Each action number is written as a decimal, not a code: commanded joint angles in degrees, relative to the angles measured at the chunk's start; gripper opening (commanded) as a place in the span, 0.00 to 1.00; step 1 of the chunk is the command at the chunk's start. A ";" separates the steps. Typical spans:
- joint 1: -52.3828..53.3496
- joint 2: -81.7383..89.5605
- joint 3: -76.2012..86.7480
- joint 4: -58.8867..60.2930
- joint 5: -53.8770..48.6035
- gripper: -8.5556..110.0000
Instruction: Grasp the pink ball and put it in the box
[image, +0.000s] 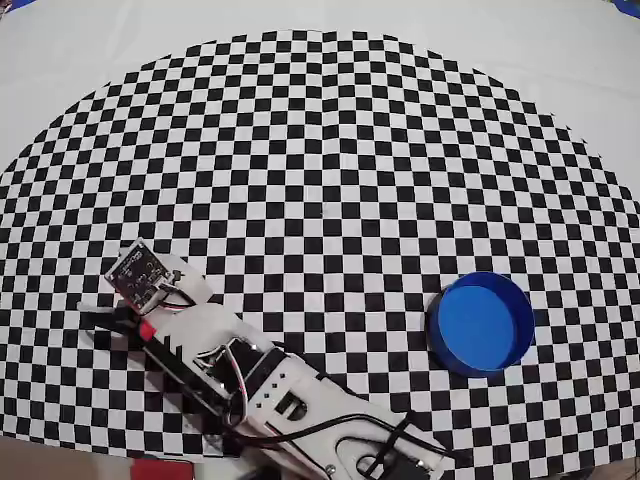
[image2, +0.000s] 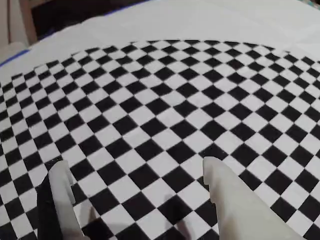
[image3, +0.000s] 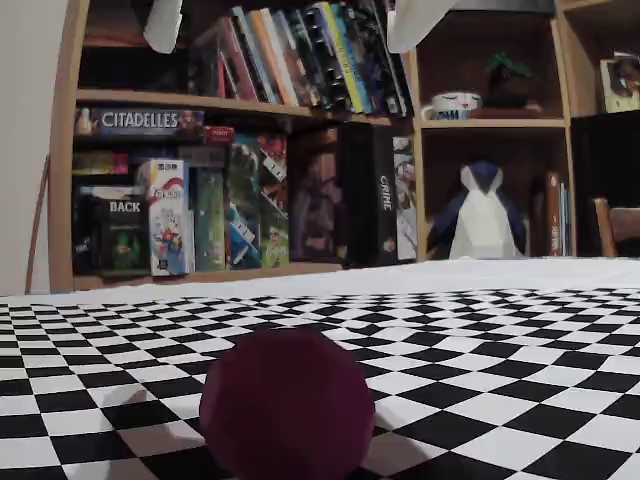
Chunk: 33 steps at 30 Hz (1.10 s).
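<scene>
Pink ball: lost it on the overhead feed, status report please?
Hand open, empty, above the mat. Pink ball on the checkerboard, seen only in the fixed view. Box empty. Nothing in the way.

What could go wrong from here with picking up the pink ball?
1. The ball shows only in the fixed view; in the overhead view the arm probably hides it, so aiming may fail.
2. The open gripper hangs high above it; a round ball could roll away if one jaw touches first.
3. The blue box stands well away from the arm, so the ball could drop during carrying.
</scene>
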 joint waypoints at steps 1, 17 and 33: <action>0.09 -1.23 0.35 -0.18 -0.53 0.33; 1.23 -4.83 0.35 2.99 -2.37 0.33; 1.49 -10.72 0.35 3.25 -4.13 0.33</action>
